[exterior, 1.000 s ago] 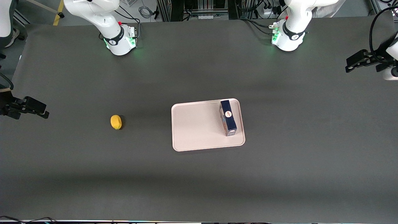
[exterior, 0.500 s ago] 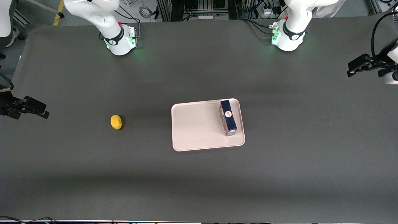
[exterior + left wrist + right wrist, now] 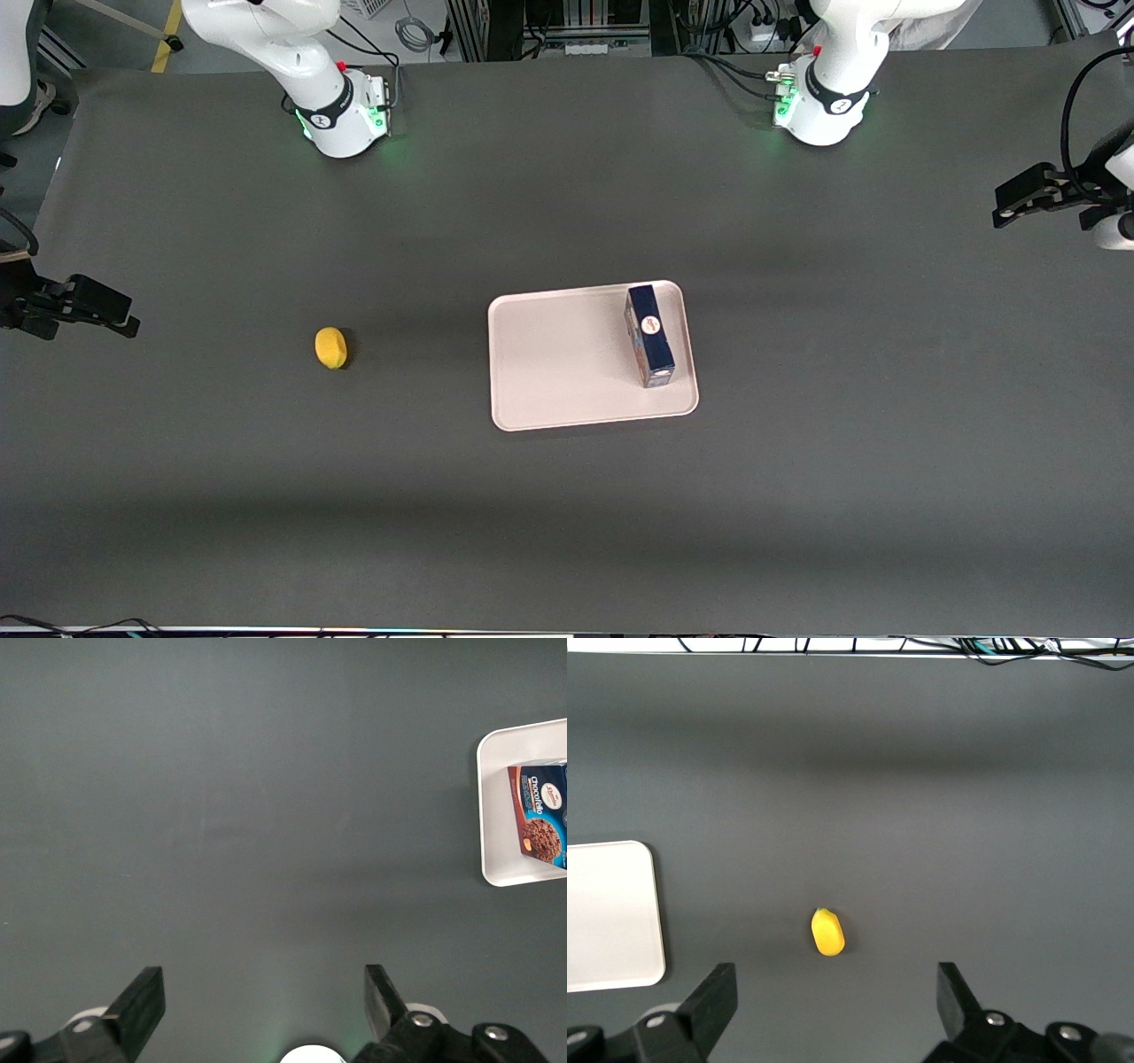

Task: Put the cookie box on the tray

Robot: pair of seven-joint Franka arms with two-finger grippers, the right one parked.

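1. While the chocolate cookie box (image 3: pixel 649 335) stands on its long narrow side on the pale pink tray (image 3: pixel 567 372), close to the tray edge that faces the working arm's end of the table, the placing itself looks complete: the box sits wholly inside the low rim, with nothing touching it
2. The left gripper (image 3: pixel 1032 190) hangs above bare dark table mat (image 3: pixel 567 532) at the working arm's end, well apart from the tray and farther from the front camera than the box
3. Its jaws stand wide apart and hold nothing; the wrist view shows both black fingers (image 3: pixel 142 1005) with only mat between them, and the tray's corner with the printed end of the box (image 3: pixel 540 819) off to one side
4. By my reading the step in hand is the retreat after release, so the next move calls for little more than carrying the arm to a rest pose, keeping clear of the tray so the box is not nudged
5. A small yellow rounded object (image 3: pixel 330 347) lies on the mat toward the parked arm's end, well apart from the tray, and plays no part here
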